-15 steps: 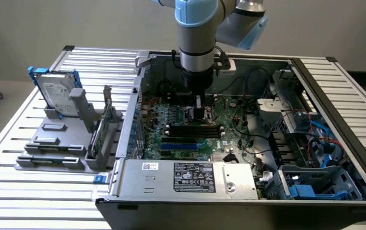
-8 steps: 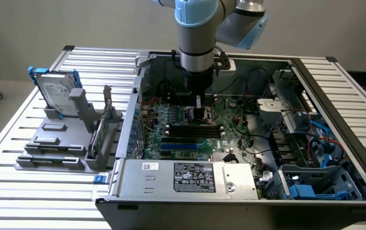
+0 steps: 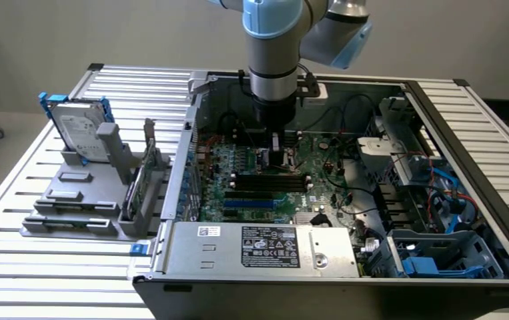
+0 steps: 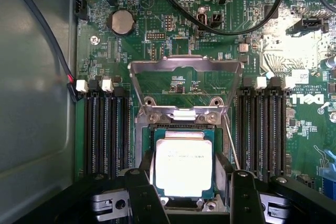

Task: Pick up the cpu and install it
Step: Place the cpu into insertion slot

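Being pinched by two opposite edges between the gripper's [image 4: 185,176] fingers [image 4: 142,184], the cpu [image 4: 184,169] is being held level right at the CPU socket [image 4: 181,127], silver lid up; whether it is already seated cannot be told. The load plate [image 4: 184,64] is being shown raised just behind the socket, and black memory slots [image 4: 105,129] are being shown flanking the socket on the green Dell motherboard [image 4: 157,24].
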Controlling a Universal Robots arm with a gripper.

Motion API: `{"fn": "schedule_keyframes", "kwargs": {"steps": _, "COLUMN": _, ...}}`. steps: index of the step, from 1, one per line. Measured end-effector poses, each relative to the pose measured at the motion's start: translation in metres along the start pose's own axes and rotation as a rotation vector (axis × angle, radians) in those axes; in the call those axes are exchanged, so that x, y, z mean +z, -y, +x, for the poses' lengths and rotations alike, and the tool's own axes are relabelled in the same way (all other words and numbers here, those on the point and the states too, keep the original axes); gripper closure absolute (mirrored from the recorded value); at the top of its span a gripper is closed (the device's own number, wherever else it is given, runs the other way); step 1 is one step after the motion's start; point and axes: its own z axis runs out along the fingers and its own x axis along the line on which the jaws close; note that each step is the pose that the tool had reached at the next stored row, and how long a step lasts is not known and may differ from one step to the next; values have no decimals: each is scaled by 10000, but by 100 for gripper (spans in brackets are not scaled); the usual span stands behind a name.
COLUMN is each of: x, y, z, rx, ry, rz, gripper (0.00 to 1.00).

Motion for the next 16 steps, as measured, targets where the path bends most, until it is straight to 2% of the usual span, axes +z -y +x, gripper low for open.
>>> {"fn": "schedule_keyframes", "kwargs": {"steps": 10, "x": 15, "y": 2, "z": 0, "rx": 2, "ry": -1, "rz": 0, "gripper": 45}}
{"fn": "schedule_keyframes", "kwargs": {"steps": 16, "x": 22, "y": 3, "z": 6, "rx": 4, "ry": -1, "rz": 23, "gripper": 45}}
